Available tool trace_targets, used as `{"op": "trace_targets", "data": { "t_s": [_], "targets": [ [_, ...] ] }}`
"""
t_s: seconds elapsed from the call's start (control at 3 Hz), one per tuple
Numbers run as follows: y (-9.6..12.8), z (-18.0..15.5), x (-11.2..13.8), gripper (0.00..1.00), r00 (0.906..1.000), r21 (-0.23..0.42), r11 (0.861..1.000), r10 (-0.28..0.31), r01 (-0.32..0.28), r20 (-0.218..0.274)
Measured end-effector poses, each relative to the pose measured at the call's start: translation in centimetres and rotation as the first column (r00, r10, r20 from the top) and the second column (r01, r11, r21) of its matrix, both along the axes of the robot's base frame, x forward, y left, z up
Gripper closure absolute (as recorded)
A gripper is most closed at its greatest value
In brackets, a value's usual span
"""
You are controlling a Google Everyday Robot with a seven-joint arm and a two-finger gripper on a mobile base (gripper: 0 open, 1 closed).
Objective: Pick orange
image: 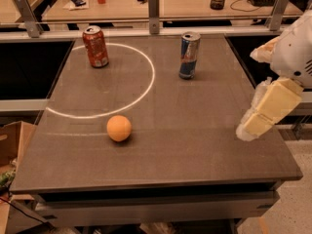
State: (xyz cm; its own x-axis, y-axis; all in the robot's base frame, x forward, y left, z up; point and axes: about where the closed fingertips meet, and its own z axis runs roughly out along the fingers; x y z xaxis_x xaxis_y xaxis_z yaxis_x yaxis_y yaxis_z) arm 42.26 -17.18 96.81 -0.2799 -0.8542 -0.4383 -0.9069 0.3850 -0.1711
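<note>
The orange (119, 128) is a small round plain orange fruit. It lies on the dark grey table (195, 130), left of centre and near the front, just below a white curved line. My gripper (265, 111) hangs at the table's right edge, pale and blocky, well to the right of the orange and apart from it. It holds nothing that I can see.
A red-orange soda can (95, 46) stands at the back left inside the white circle. A blue and silver can (188, 55) stands at the back centre. A rail with metal posts (154, 9) runs behind the table. A cardboard box (12, 145) sits at the left.
</note>
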Motion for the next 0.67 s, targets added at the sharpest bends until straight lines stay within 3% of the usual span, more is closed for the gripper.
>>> {"op": "trace_targets", "data": {
  "t_s": [0.33, 0.67],
  "targets": [
    [3.0, -1.5, 0.0, 0.00, 0.9991, 0.167, 0.986, -0.002, -0.005, 0.043],
    [5.8, -2.8, 0.3, 0.00, 0.9955, 0.281, 0.960, -0.030, 0.004, 0.090]
  ]
}}
